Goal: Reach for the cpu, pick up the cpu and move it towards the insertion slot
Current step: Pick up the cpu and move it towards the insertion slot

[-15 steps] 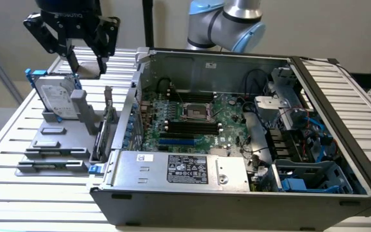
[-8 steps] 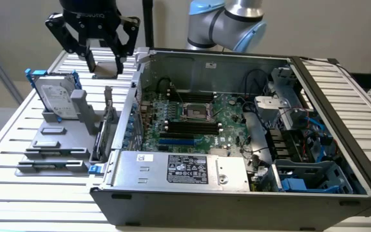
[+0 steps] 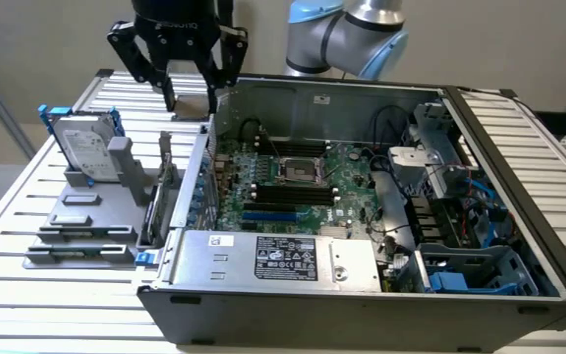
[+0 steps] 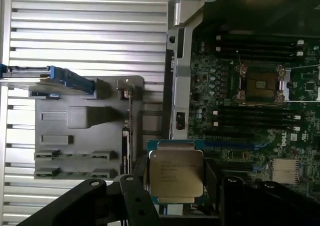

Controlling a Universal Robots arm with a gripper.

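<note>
**Carrying the cpu level toward the slot**

The hand [image 3: 189, 92] hangs above the bench [image 3: 27, 199], just outside the case wall [image 3: 207, 158]. In the wrist view the cpu [image 4: 176, 175] sits flat between the two fingers [image 4: 134, 196], silvery top facing the camera, so the hand is closed on the chip across its width. It looks lifted off the bench and is over the edge of the case.

The slot [image 3: 298, 169] lies well apart from the chip, on the green board [image 3: 352, 188] inside the case, its metal frame standing open around a dark centre.

To do this step well, I judge the chip should stay level and square to the socket, clear the case wall with height to spare, and travel steadily so that a thin-edged grip does not slip. The memory slots [image 3: 288, 195] beside the socket are not the goal.
</note>
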